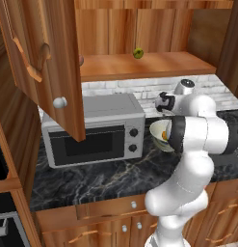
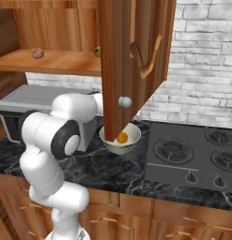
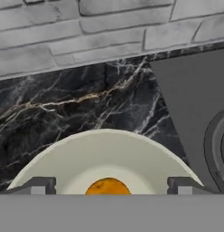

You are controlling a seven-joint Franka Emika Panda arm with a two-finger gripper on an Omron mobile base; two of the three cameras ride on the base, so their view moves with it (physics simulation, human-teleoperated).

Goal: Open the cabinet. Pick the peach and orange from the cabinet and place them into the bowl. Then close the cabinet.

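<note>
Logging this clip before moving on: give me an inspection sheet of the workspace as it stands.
Surface: black marble counter.
Job's things: cabinet doors open; orange in bowl; peach on cabinet shelf.
Clutter: green-yellow fruit on shelf; microwave on counter.
Grippers: gripper over the bowl, jaws open, holding nothing.
Cables: nothing seen.
Surroundings: white brick wall, stove, lower drawers.

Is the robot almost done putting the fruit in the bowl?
About halfway. Done: the cabinet is open and the orange lies in the bowl. In hand: nothing; the claw hangs open over the bowl, its fingertips either side of the orange. Left: the peach sits on the cabinet shelf and must go into the bowl, then the doors need closing.
</note>
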